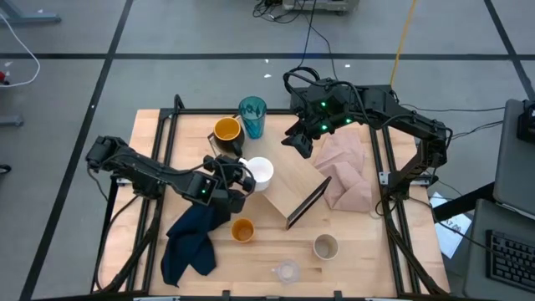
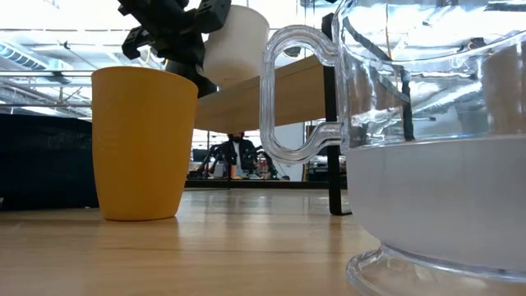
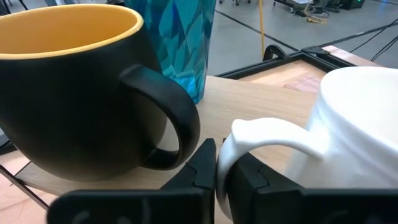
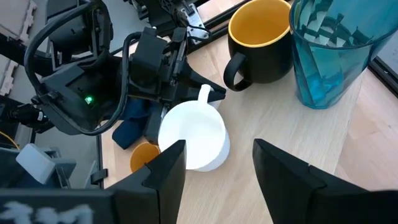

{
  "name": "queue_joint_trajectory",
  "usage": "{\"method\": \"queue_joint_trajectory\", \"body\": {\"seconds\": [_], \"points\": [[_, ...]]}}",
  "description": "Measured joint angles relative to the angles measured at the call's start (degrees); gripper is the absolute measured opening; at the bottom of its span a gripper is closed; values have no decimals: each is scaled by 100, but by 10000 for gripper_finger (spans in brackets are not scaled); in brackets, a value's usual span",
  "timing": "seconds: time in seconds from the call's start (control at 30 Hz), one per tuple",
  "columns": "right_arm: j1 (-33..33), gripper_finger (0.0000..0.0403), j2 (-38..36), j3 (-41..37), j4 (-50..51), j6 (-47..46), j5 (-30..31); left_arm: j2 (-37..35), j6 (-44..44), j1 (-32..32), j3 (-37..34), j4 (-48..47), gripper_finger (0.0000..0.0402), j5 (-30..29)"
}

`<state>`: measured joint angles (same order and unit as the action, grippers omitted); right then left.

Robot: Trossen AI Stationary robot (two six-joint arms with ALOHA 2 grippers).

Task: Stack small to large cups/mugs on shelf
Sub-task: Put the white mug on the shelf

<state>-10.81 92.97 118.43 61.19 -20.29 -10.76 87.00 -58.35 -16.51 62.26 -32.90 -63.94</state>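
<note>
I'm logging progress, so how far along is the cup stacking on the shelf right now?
Partly done. The teal tumbler and the black mug with yellow inside already stand on the shelf. In hand: the left pincer is shut on the white mug handle, at the shelf. The right pincer hovers open, empty. Left on the table: the small orange cup, clear cup and beige cup.

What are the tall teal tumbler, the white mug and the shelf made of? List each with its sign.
Tall teal tumbler: translucent faceted plastic or glass; light passes through.
White mug: glossy, opaque, probably glazed ceramic.
Shelf: light wood board with visible grain, matte.
</note>
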Motion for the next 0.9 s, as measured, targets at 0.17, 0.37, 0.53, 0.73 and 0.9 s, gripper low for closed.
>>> {"method": "queue_joint_trajectory", "body": {"seconds": [0.17, 0.37, 0.53, 0.73, 0.9], "points": [[0, 178, 0, 0, 0, -2, 0, 0, -64, 0, 0, 12, 28, 9], [0, 178, 0, 0, 0, -2, -2, 0, -112, 3, 7, 23, 61, 11], [0, 178, 0, 0, 0, -2, -2, 0, -275, 117, 7, 28, 75, 145], [0, 178, 0, 0, 0, -13, -2, 0, -367, 210, 9, 59, 78, 226], [0, 178, 0, 0, 2, -13, -4, 0, -282, 244, 9, 194, 79, 235]]}}
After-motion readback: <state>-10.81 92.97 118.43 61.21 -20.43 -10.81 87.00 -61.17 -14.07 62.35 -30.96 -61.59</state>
